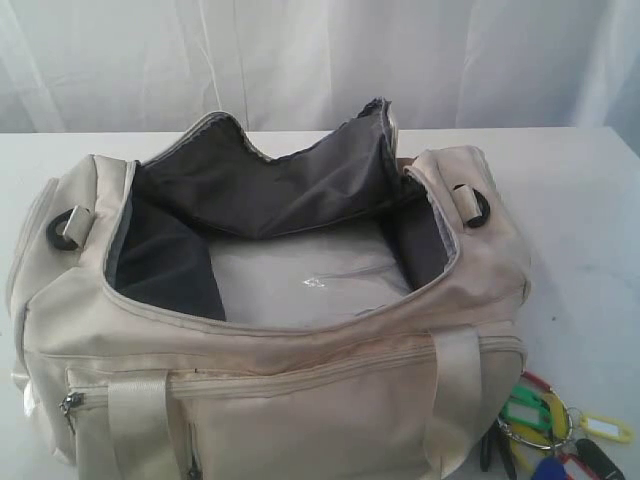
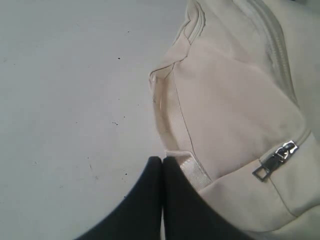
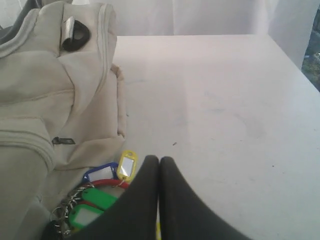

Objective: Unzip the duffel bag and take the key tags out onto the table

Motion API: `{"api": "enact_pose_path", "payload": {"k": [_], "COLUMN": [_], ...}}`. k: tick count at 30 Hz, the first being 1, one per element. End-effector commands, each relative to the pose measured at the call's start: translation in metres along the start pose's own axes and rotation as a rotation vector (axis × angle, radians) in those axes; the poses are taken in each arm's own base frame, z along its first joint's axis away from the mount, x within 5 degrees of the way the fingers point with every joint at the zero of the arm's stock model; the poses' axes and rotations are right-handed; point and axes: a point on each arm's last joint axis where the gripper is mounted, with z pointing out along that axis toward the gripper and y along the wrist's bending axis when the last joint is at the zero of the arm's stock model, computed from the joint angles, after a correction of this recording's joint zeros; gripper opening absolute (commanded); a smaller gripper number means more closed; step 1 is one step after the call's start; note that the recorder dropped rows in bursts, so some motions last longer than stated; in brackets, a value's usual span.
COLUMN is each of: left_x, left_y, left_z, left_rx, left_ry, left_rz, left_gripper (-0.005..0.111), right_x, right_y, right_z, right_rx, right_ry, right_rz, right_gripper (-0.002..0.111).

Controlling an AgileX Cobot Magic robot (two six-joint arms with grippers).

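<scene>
The cream duffel bag (image 1: 300,380) lies on the white table (image 1: 580,220) with its top unzipped and gaping, so the dark grey lining and a pale bottom panel show. The key tags (image 1: 550,430), green, yellow, blue, red and black on metal rings, lie on the table by the bag's near right corner. Neither gripper shows in the exterior view. My right gripper (image 3: 159,159) is shut, hovering just beside the key tags (image 3: 100,195) with nothing visibly held. My left gripper (image 2: 162,159) is shut too, at the edge of the bag's end panel (image 2: 235,100).
A grey zipper pull (image 2: 275,157) hangs on the bag's side pocket. Black D-rings (image 1: 470,205) sit at both ends of the bag. Bare tabletop (image 3: 215,100) stretches right of the bag to the table edge; a white curtain hangs behind.
</scene>
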Motion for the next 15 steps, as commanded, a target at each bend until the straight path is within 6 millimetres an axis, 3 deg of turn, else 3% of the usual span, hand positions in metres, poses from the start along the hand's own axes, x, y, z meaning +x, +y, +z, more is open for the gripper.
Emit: {"api": "enact_pose_path", "payload": {"k": [1,15], "left_x": [0.0014,0.0014], "left_y": [0.0,0.0], "left_z": [0.0001,0.0001], "left_rx": [0.001,0.001], "left_ry": [0.004,0.004], "left_rz": [-0.006,-0.006], "left_gripper": [0.0,0.0], "right_x": [0.0,-0.0006], "right_y": [-0.0005,-0.0016], "right_z": [-0.0002,-0.0002], "right_rx": [0.005,0.017], "right_ry": [-0.005,-0.011], "right_rz": [-0.019,-0.03], "right_gripper": [0.0,0.0]}}
